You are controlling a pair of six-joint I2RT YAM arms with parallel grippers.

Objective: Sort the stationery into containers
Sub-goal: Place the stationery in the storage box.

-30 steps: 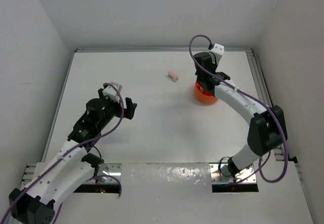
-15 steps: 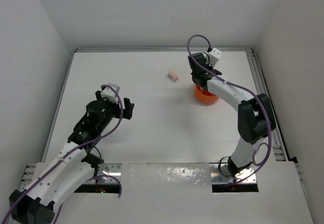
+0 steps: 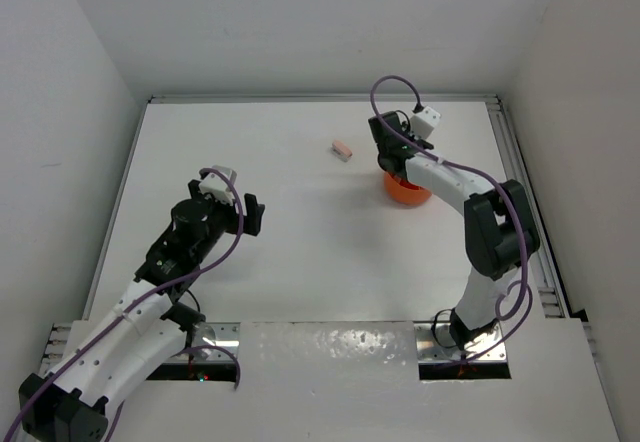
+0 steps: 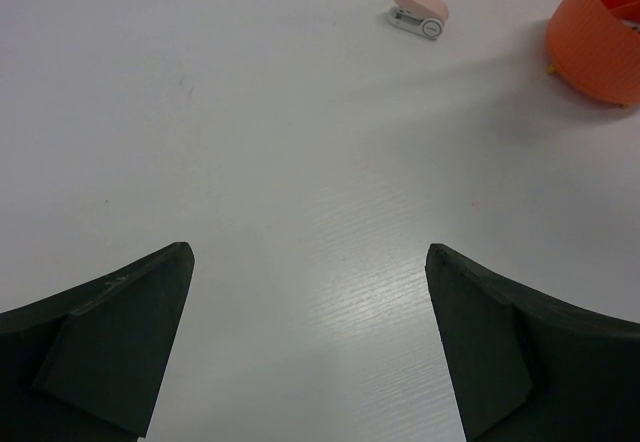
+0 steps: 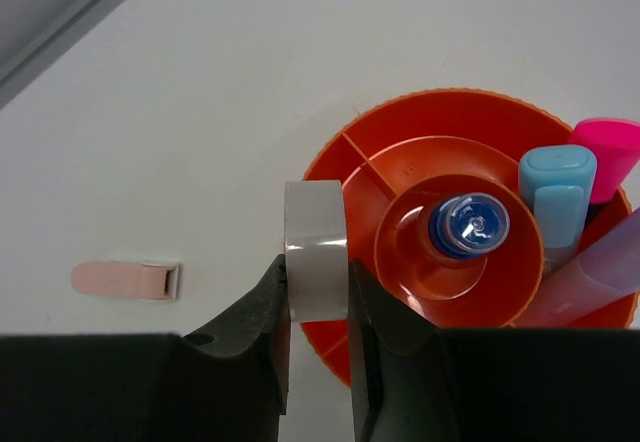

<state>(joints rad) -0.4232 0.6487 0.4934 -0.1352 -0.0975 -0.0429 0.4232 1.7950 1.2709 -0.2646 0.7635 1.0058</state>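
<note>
The round orange tub (image 5: 420, 132) (image 3: 408, 190) (image 4: 598, 37) stands at the back right of the table. It holds a blue-capped bottle (image 5: 468, 225) in the middle, a light blue tube (image 5: 556, 194), a pink marker (image 5: 606, 152) and a pale pink stick (image 5: 590, 277). My right gripper (image 5: 317, 292) (image 3: 386, 140) is shut on the tape ring (image 5: 315, 250), held on edge above the tub's left rim. A pink stapler lies on the table left of the tub. My left gripper (image 4: 310, 342) (image 3: 240, 207) is open and empty, over bare table.
White walls close in the table at the back and both sides. A metal rail (image 3: 515, 162) runs along the right edge near the tub.
My right gripper with the tape ring has moved down, over the tub's left rim. The left arm has barely moved.
</note>
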